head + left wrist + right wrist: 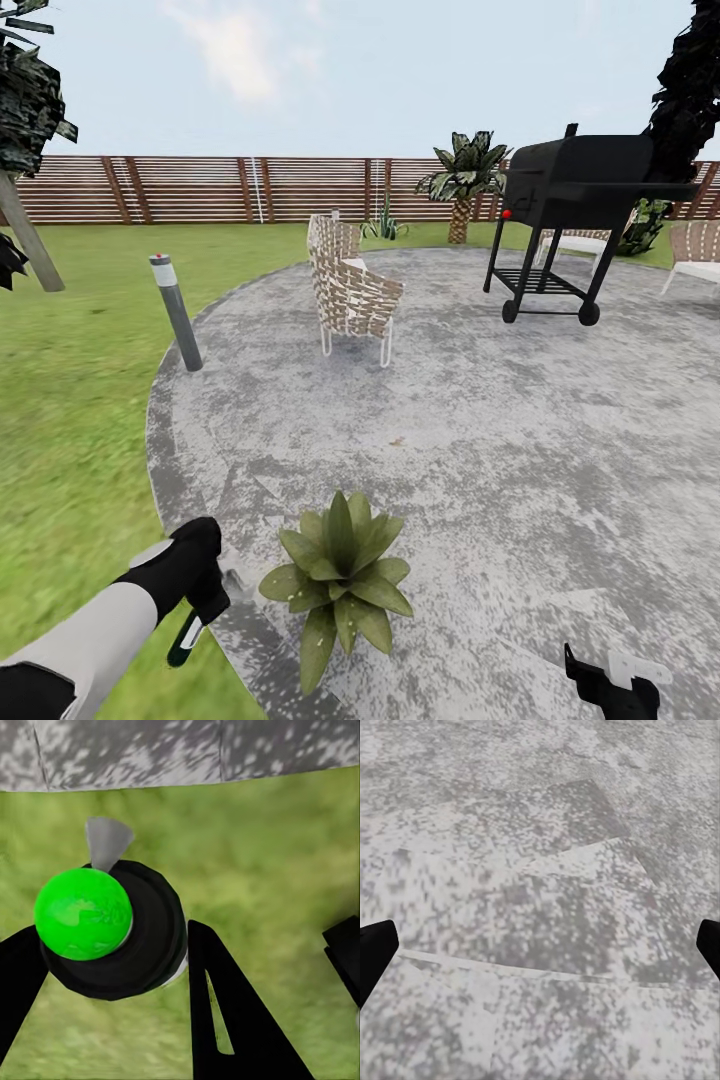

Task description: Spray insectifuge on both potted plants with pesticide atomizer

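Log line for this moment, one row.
left gripper: shut on atomizer | right gripper: open over patio | potted plant: beside left gripper

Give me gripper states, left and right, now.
Left gripper: shut on the pesticide atomizer.
Right gripper: open, holding nothing, above the paved patio.

A potted plant (340, 580) sits on the near edge of the patio (480, 420), with lawn (70, 400) to its left. The left pincer (205, 600) hangs just left of the plant, over the patio's rim, with the atomizer (186, 640) between its fingers. A bollard (176, 312) stands at the patio's left edge. Farther back a chair (350, 290) stands on the patio, and a grill (575, 215) to its right. The fence (200, 188) runs behind everything.
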`<state>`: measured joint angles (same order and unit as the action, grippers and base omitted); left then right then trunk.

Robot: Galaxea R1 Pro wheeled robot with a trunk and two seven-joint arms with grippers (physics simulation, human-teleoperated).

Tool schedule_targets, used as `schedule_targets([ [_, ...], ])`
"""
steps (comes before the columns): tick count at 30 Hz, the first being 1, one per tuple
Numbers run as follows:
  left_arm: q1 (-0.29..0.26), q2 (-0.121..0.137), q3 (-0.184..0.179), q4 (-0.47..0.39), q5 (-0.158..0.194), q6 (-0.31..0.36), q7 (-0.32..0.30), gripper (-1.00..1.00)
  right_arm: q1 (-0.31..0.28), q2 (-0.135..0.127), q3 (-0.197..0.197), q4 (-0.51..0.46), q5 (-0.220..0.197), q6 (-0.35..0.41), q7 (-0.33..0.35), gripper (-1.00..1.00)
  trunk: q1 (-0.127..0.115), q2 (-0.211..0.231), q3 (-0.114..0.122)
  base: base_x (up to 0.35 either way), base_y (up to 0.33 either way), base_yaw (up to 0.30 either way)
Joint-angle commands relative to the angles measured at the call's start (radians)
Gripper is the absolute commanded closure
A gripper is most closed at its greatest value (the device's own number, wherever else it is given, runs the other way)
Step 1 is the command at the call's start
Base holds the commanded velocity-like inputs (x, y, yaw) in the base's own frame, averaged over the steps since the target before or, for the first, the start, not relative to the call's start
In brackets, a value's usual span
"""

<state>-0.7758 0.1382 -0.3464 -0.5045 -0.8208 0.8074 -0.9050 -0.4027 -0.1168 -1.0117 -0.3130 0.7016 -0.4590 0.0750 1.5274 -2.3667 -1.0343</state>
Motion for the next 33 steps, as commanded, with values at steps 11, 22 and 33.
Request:
schedule_targets([
  [11,0.044,0.014,0.089,0.006,-0.005,-0.014,0.018,1.0,-0.001,0.0,-0.008,0.0,0.002,-0.004,0.008,-1.0,0.0,0.0,-0.001,0.0,0.0,0.0],
  [22,0.044,0.018,0.185,-0.057,0.0,-0.036,0.015,1.0,-0.001,0.0,-0.008,0.0,0.002,-0.004,0.008,-1.0,0.0,0.0,-0.001,0.0,0.0,0.0],
  [33,0.061,0.019,0.188,0.051,0.005,-0.18,-0.011,1.0,-0.001,-0.001,-0.008,0.026,0.002,-0.004,0.006,-1.0,0.0,0.0,-0.001,0.0,0.0,0.0],
])
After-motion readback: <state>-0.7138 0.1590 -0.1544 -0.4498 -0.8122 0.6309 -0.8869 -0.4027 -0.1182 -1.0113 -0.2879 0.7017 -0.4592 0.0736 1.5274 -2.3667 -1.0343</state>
